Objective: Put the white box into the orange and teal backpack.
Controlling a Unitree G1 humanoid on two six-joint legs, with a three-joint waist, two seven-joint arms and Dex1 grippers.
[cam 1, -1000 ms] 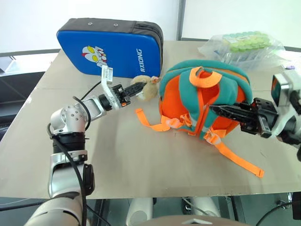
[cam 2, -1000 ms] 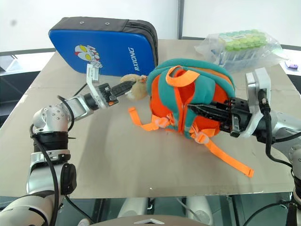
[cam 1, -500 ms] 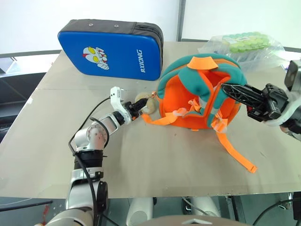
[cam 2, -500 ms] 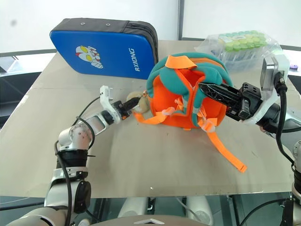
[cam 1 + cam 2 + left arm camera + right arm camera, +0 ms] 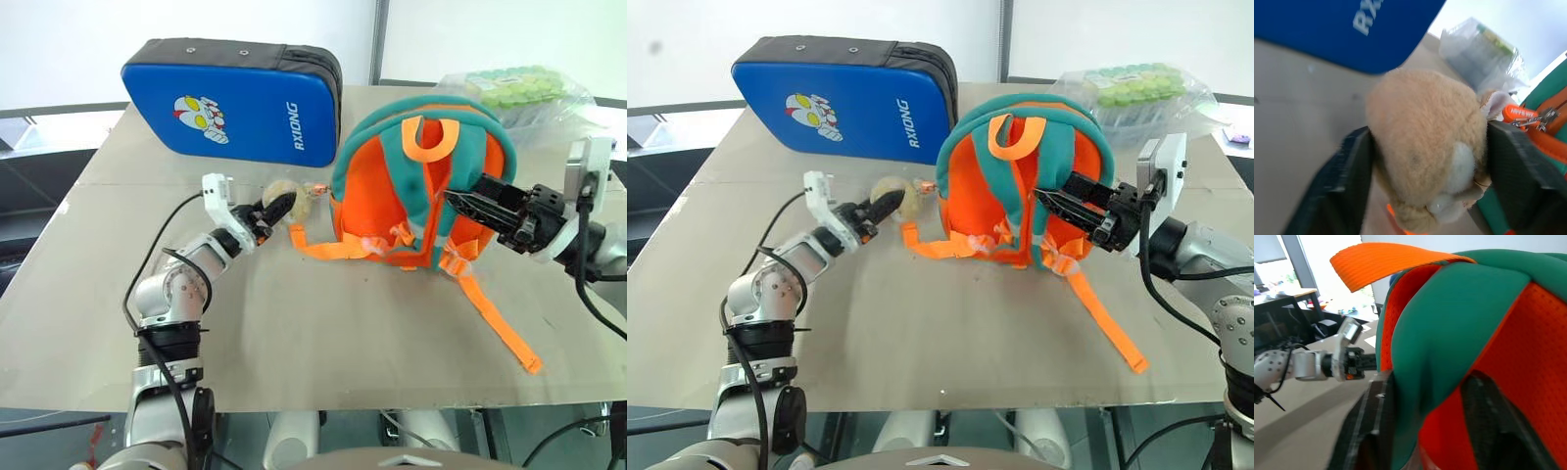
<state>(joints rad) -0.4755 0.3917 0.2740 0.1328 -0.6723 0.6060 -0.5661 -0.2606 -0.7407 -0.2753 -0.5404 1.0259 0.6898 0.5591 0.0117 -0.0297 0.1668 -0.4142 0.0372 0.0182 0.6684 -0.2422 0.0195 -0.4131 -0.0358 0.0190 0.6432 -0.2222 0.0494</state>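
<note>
Tan table [image 5: 294,333] w/ backpack [image 5: 416,186] stood upright, blue pad [image 5: 235,98] behind. Left wrist view: plush charm [image 5: 1425,147] is seen between left claw [image 5: 277,208] fingers, set wide. Right claw [image 5: 1053,201] fingers, apart, are set around backpack's teal band [image 5: 1449,342].

A: What can't you make out?

B: The backpack [image 5: 421,186] shows its strap side, so its opening is hidden. The plastic bag [image 5: 1136,93] behind it is partly covered, its green contents too small to tell.

A: And the pincers?

B: The plush charm [image 5: 1425,142] covers the left fingers' [image 5: 1347,181] inner faces. The right pincer's [image 5: 1422,431] tips are in plain view by the teal fabric.
</note>
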